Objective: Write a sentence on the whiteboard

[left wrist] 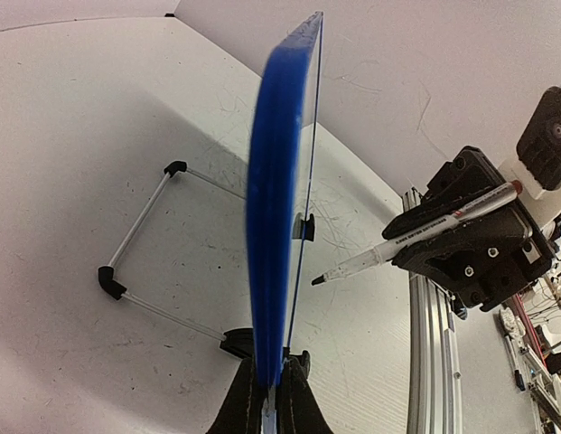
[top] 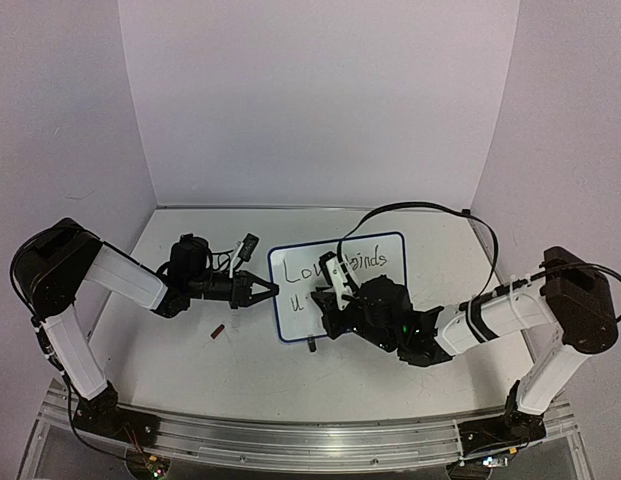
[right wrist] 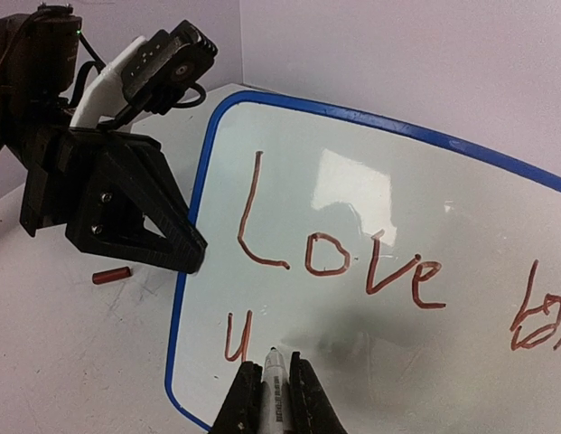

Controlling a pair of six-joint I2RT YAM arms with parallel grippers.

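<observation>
The board [top: 290, 300] stands propped mid-desk [top: 190, 380], with the left jaws clenched on its left rim, likely to steady it against pen pressure. The sentence [right wrist: 339, 258] so far reads "Love binds / u". The right jaws grasp the marker [right wrist: 274, 398], its tip just right of that "u", placed for the next letter.

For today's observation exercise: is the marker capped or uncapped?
Uncapped: the marker shows a bare tip by the whiteboard; a small red cap lies apart on the table.

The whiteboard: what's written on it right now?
On the whiteboard, reddish handwriting: "Love binds" on top, a lone "u" beneath. The marker in the right pincer points beside that "u". From above, the right arm hides the middle letters.
</observation>
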